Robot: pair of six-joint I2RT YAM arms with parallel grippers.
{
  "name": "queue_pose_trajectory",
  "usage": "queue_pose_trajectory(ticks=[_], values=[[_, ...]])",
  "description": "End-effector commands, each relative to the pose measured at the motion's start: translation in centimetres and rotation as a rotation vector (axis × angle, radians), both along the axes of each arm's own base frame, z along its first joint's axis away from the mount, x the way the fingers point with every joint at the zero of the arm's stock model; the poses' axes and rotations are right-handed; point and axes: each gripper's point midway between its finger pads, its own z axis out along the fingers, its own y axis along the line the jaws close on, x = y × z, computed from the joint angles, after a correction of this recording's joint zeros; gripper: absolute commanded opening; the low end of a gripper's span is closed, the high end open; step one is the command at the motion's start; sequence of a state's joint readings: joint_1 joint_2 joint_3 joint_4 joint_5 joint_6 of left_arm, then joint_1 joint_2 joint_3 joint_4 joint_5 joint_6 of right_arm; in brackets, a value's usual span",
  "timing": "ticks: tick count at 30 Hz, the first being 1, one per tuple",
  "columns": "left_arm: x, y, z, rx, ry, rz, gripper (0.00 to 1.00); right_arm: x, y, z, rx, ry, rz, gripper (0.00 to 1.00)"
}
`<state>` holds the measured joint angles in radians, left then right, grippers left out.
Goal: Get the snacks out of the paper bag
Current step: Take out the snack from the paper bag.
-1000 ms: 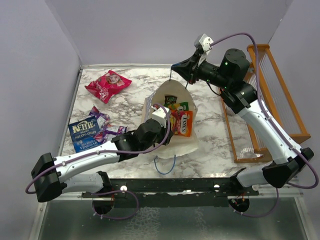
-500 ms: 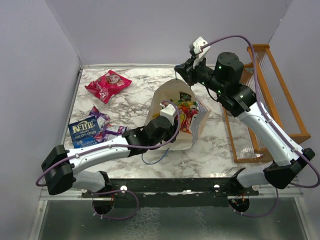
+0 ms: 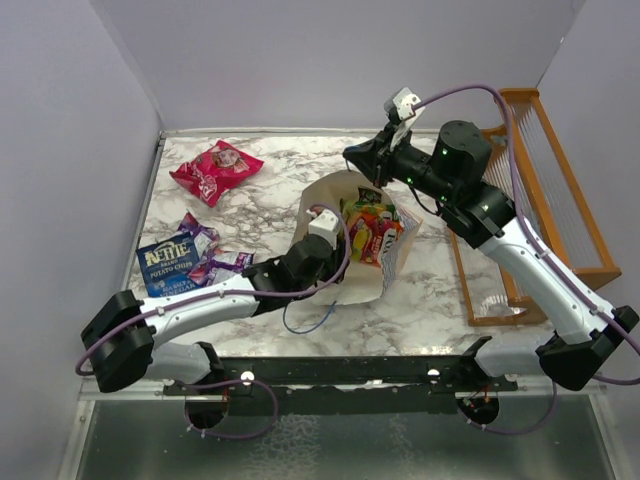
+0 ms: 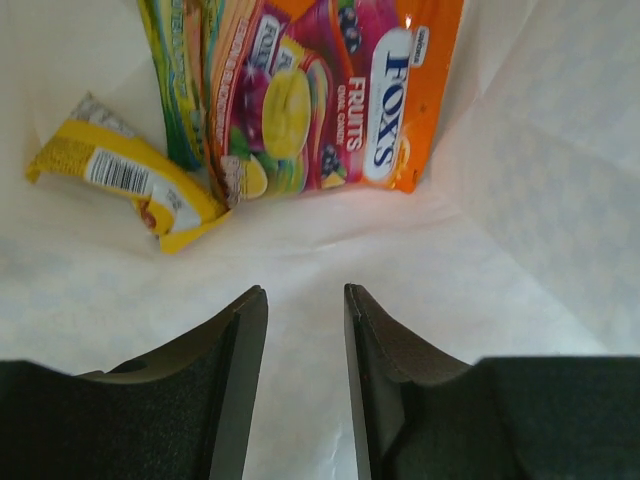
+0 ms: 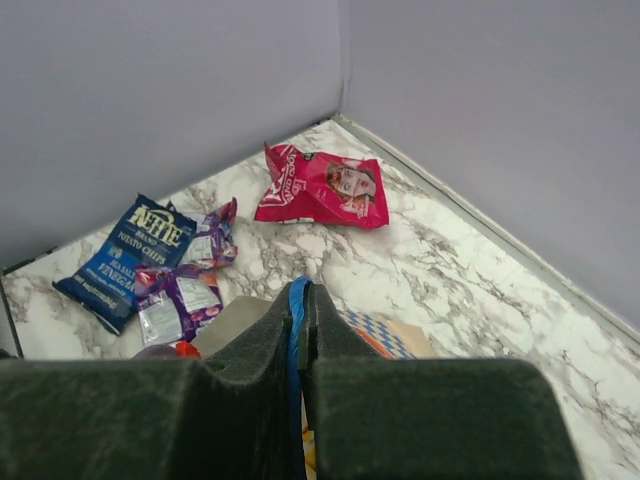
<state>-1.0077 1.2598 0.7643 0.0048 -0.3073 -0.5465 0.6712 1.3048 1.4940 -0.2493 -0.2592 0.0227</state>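
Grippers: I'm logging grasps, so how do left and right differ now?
The left gripper is open and empty; the right gripper is shut on the blue handle. The left is inside the paper bag, facing the Fox's pack; the right is outside, over its rim. Both are at the bag.

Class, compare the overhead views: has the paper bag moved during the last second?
Yes. The paper bag has opened out to the right, and its checkered side is now nearer the fixed orange rack.
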Motion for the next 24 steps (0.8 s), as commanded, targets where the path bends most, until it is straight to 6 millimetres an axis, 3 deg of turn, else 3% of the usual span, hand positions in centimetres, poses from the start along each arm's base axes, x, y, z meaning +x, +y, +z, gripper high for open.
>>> queue_pose_trajectory(ticks=[1,11,16,24], values=[[2.7,-1.7,3.3,-0.019,-0.100,0.041,0.39,-1.5,0.2,3.9,0.107,-0.062,0.046,0.02],[5.9,-3.5,4.1,-0.090,-0.219,0.122,0.37,-1.7,0.3,4.7,0.085,-0.084,0.059,0.02],[7.6,-5.0,3.5,-0.052,-0.246,0.137,0.44,-2.1,0.3,5.3,0.088,-0.105,0.065,0.02],[9.6,-2.8,0.9,0.076,-0.233,0.240,0.53,-1.4,0.0,5.2,0.067,-0.120,0.030,0.02]])
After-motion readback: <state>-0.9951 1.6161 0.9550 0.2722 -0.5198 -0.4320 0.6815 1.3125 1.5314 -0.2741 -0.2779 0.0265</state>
